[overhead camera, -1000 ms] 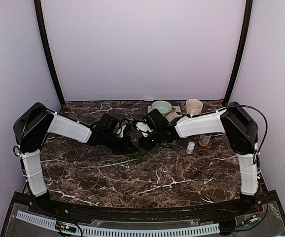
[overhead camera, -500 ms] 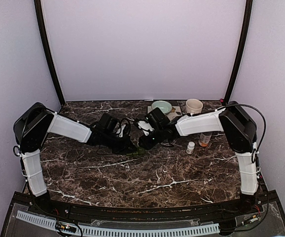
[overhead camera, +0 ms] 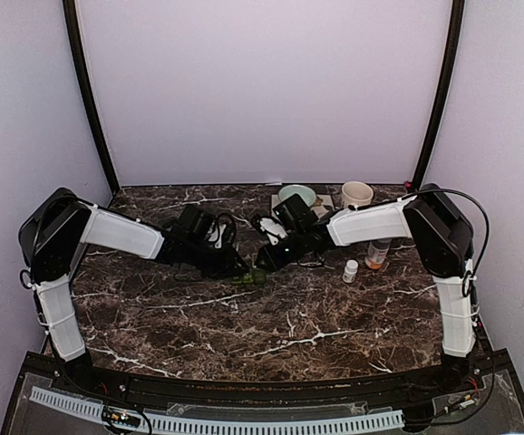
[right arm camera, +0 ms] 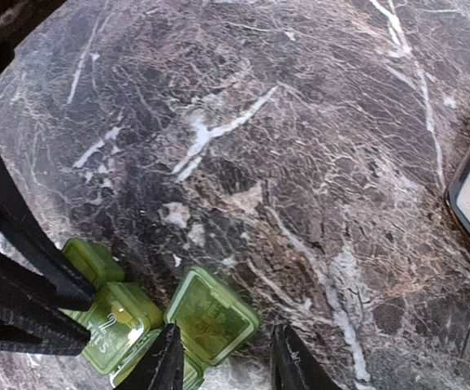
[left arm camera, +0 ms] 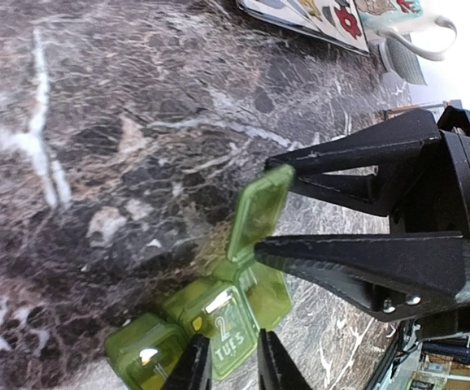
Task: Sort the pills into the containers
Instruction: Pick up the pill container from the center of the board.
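Pill box: a small translucent green plastic pill box (left arm camera: 184, 313) with a short row of square, hinged-lid compartments lies on the worktop, right between the two sets of fingers (overhead camera: 251, 278).
Marked compartment: a shut lid printed "2 TUES" (left arm camera: 233, 335) sits directly between the left fingers.
Raised lid: the next compartment's green lid (left arm camera: 261, 210) stands swung up, in the gap between the right fingers; the right wrist view shows it just ahead of those fingertips (right arm camera: 211, 313).
Pills: too small to make out in any view.
Left fingers: the black left fingers (left arm camera: 196, 370) are opening, one on each side of the TUES compartment, letting go of the pill box; in the right wrist view they reach onto the box from the left (right arm camera: 23, 244).
Right fingers: the black right fingers (right arm camera: 160, 366) are spread apart, one on either side of the raised lid; whether they press it cannot be told. In the left wrist view they point in from the right (left arm camera: 357, 260).
Both arms: the two sets of fingers meet tip to tip over the box.
Worktop: dark brown marble-patterned worktop with white veins (overhead camera: 271, 331).
White bottle: a small white pill bottle, well apart behind the right fingers.
Amber bottle: an amber plastic bottle (overhead camera: 377, 256), just beside the white bottle.
Bowl: a pale green bowl (overhead camera: 296, 194), beyond the right fingers at the far edge.
Cup: a cream cup (overhead camera: 356, 194), near the bowl.
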`<state>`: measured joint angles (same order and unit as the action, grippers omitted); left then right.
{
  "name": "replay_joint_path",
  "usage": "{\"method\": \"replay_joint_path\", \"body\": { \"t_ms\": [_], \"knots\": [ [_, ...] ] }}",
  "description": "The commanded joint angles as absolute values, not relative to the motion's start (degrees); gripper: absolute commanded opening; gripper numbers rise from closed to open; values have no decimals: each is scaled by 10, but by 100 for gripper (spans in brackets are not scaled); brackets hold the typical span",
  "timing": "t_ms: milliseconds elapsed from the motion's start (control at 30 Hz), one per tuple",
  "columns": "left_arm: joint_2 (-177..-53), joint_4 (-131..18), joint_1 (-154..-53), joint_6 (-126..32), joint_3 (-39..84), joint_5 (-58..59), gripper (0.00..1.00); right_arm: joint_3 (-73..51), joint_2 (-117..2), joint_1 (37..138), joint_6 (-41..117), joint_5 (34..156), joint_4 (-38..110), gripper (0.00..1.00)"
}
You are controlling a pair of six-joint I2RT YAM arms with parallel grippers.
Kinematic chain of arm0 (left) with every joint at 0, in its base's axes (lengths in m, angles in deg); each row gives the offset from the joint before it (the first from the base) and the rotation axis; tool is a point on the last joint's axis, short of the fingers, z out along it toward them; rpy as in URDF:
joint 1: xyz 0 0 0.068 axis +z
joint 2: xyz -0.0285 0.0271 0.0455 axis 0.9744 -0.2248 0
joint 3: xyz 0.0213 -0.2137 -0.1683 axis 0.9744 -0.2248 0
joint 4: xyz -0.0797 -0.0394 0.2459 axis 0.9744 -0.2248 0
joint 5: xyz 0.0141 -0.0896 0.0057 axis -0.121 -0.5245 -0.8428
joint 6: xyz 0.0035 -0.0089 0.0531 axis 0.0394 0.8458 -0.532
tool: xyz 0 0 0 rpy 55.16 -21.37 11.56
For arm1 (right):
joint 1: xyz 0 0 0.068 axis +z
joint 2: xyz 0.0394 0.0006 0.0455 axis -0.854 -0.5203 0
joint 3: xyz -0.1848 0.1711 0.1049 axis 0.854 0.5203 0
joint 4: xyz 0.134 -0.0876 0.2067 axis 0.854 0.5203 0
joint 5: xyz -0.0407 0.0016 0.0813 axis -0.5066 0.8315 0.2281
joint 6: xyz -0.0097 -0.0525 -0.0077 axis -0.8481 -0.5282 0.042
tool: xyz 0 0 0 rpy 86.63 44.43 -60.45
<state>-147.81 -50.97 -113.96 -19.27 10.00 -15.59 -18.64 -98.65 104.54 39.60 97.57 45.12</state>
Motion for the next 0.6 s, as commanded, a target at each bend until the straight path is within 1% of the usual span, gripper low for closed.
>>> {"method": "replay_joint_path", "body": {
  "t_ms": [0,200,267,367,433,567],
  "knots": [
    [-1441,-555,-1136,-194,82,-129,23,-186,-994,1035,415,1029,425,37],
    [-1415,-555,-1136,-188,66,-117,33,-189,-1003,1022,434,1090,412,37],
    [-1409,-553,-1136,-186,62,-116,34,-192,-1009,1019,438,1104,413,36],
    [-1406,-554,-1136,-185,60,-114,35,-191,-1012,1017,442,1124,410,33],
    [-1404,-555,-1136,-184,60,-113,35,-187,-1012,1016,446,1132,405,27],
    [-1394,-558,-1136,-182,52,-105,39,-181,-1011,1015,455,1149,393,9]
  ]
}}
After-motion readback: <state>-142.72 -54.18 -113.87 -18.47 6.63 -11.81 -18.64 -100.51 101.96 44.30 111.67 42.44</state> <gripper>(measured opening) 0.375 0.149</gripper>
